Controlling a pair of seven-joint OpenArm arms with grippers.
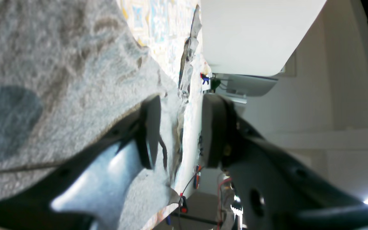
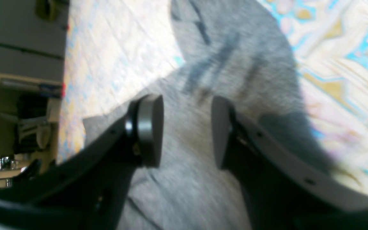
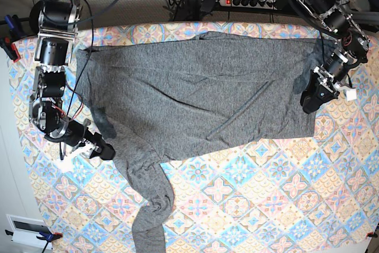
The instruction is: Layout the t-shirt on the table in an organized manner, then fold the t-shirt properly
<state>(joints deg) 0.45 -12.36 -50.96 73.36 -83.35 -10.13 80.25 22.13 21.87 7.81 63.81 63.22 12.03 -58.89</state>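
The shirt lay spread across the far half of the desk, one long sleeve trailing toward the near edge. The left pincer was at the shirt's edge, its jaws apart and empty. The right pincer stood over the grey cloth, jaws apart and holding nothing
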